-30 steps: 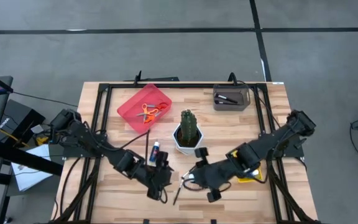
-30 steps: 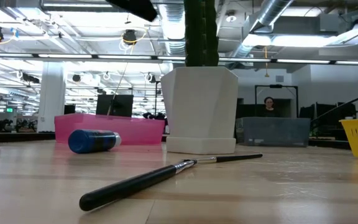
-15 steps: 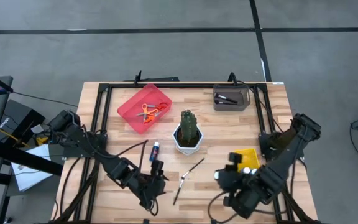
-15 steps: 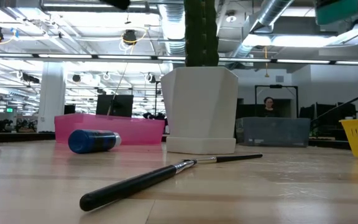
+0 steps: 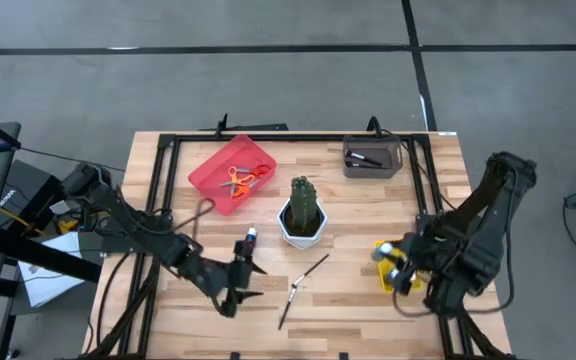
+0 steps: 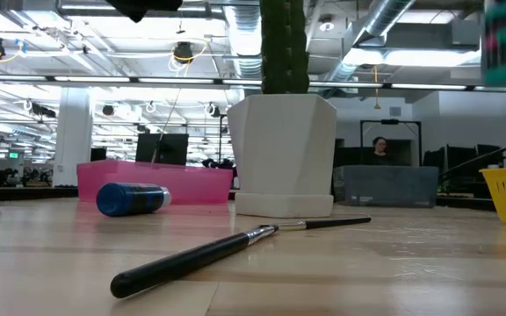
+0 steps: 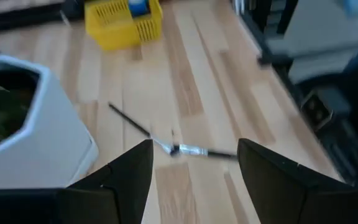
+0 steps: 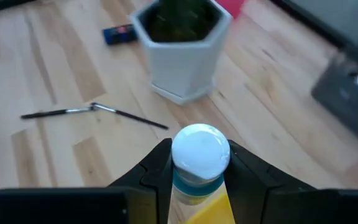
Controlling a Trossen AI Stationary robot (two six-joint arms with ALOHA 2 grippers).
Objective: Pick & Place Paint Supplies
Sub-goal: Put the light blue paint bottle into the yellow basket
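My right gripper (image 5: 396,272) is shut on a small blue paint bottle with a white cap (image 8: 201,149), over the yellow basket (image 5: 404,262) near the table's right edge. My left gripper (image 7: 194,168) stands open above the table's near left-middle, pointing at a dark-handled paintbrush (image 5: 303,288) that lies flat on the wood. A second blue bottle (image 5: 251,238) lies on its side left of the cactus pot (image 5: 303,212). Orange-handled scissors (image 5: 240,181) lie in the red tray (image 5: 211,172). My right gripper pinches the bottle between its two fingers (image 8: 159,167), on the body just under the white cap (image 8: 197,182). The cap end faces back toward the wrist. The bottle is lifted clear of the table, above the yellow basket.
A grey bin (image 5: 371,158) with dark brushes sits at the far right. The cactus in its white pot stands mid-table between the two arms. A black frame rail (image 5: 423,195) runs along the table's sides. Bare wood lies around the paintbrush at the near edge.
My right gripper has swung from the table's middle, beside the paintbrush, toward the right edge, rolling its wrist, and is now over the yellow basket. My left gripper has drawn back a little toward the table's left. The paintbrush and the lying bottle have stayed put.
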